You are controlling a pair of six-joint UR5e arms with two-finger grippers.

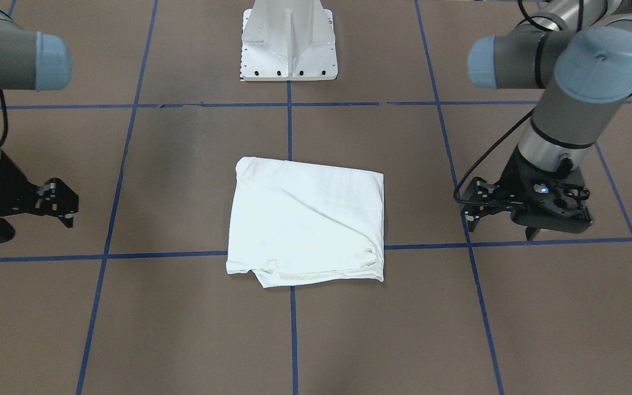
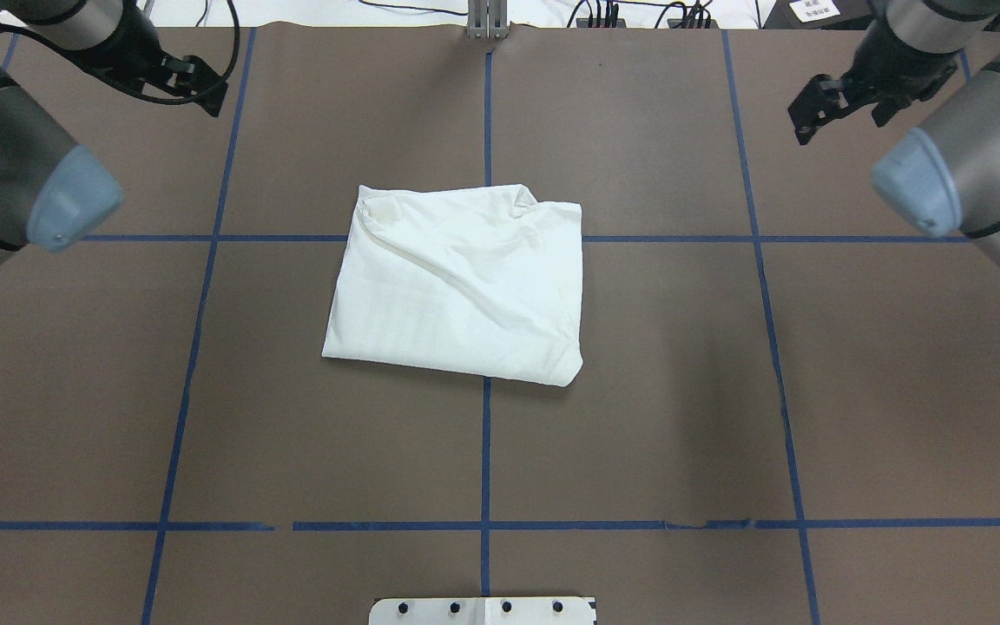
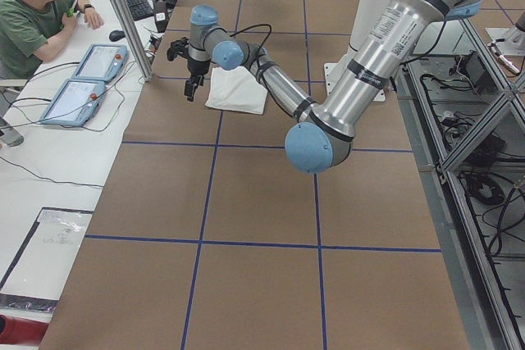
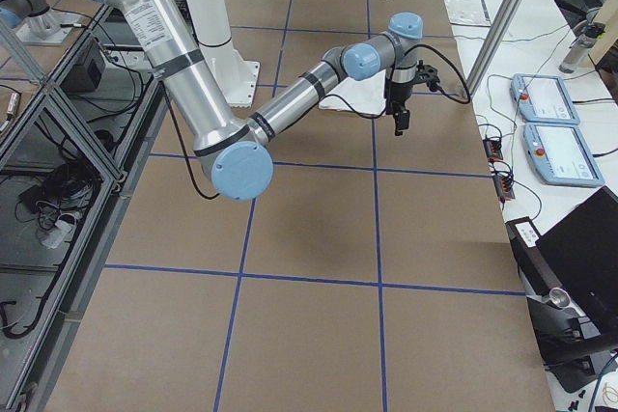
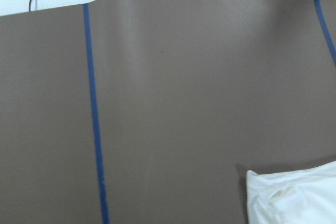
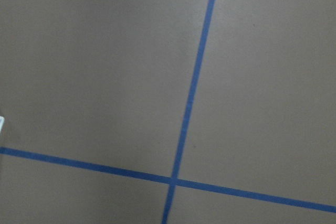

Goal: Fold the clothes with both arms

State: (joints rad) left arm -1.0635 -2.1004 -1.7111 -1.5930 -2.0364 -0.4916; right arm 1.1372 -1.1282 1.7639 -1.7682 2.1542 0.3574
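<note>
**One folded shirt at centre, two spread grippers held wide of it**

Front-facing view: one white shirt lies folded into a rough rectangle on the brown surface, over a crossing of the blue tape lines. The left gripper, on this view's right, and the right gripper, on its left, are each well apart from the shirt. Both have their fingers spread and hold nothing. One white pedestal base stands on the robot's side of the shirt.

Overhead view: two arms come in, the left arm and the right arm. Their grippers hang over the far corners of the surface, fingers apart. The shirt sits between them, nearer the middle, with one diagonal crease across its top face.

Left side view: the near arm ends in a gripper pointing down, close to the shirt but not touching it. One person in a green top sits at a side desk that carries two panels.

Right side view: the near arm reaches past the shirt. Two panels lie on the white desk here as well.

Left wrist view: one corner of the shirt shows at lower right, beside one long tape line.

Right wrist view: two tape lines cross on bare surface.
</note>
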